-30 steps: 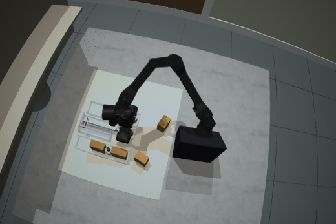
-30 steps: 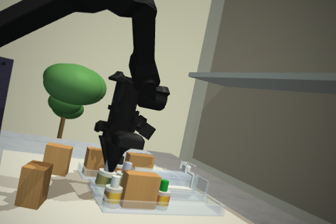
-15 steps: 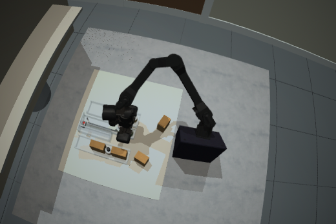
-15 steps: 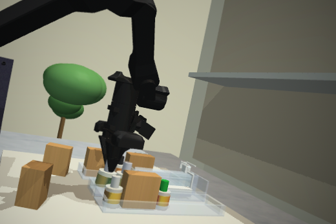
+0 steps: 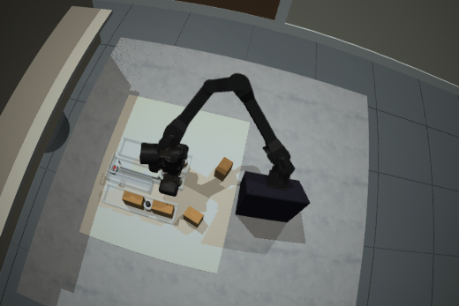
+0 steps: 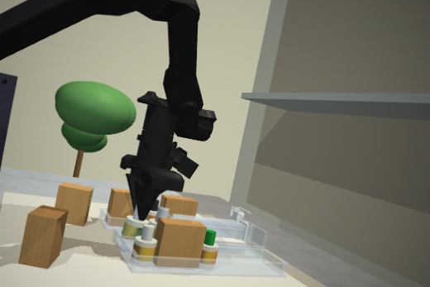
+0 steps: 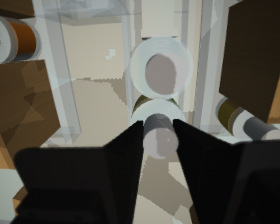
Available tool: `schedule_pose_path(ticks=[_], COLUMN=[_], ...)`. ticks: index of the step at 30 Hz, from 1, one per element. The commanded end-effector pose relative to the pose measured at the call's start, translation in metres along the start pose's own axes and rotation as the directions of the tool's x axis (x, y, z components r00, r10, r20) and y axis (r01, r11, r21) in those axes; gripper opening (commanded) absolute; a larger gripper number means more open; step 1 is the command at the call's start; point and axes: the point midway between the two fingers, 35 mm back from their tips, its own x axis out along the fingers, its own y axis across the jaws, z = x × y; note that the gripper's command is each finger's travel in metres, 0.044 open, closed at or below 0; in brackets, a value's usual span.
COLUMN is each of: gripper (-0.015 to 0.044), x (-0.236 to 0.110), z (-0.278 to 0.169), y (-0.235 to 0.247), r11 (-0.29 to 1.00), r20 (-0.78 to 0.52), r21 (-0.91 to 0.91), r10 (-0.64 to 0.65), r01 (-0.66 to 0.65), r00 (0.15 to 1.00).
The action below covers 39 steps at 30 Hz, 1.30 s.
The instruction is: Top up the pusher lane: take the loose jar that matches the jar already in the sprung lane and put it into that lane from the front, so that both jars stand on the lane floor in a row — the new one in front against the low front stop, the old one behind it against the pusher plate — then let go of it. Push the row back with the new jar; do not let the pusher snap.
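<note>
- Here, the black claw (image 7: 158, 131) pinches the grey cap (image 7: 160, 136) of an olive-banded jar (image 6: 133, 225), gripping high so its fingers ride above the clear lane walls.
- The held jar sits at the front mouth of the sprung lane (image 7: 129, 75), between the two transparent rails; that looks deliberate, so it can go in from the front and shove the row back.
- Directly ahead, touching or just short of it, stands the lane's own jar (image 7: 161, 67), white-shouldered with a grey cap and apparently of matching type.
- From the wrist view I cannot tell whether the held jar's base rests on the lane floor yet, or where the pusher plate stands.
- In the nearer lane, a yellow-banded jar (image 6: 144, 246), a wooden block (image 6: 179, 242) and a green-capped jar (image 6: 209, 249) fill the row, leaving the arm a narrow corridor.
- More wooden blocks (image 6: 42, 235) stand loose on the pale counter (image 5: 146, 244) beside the clear tray (image 6: 265, 270).
- Judged from this, insertion is under way and release is not yet due; a firm grip probably guards against the spring kicking the jars forward.
</note>
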Motion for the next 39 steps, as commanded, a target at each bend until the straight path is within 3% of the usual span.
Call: schedule_pose_path(ticks=[1,39], gripper=[0.0000,0.0000], x=[0.0039,0.0040], z=[0.0020,-0.0043], y=[-0.0046,-0.0044], r11=[1.000,1.000], r20=[0.003,0.003], r21=[0.024,0.023], r10=[-0.008,-0.008], r01=[0.008,0.008], r00=[1.000,1.000])
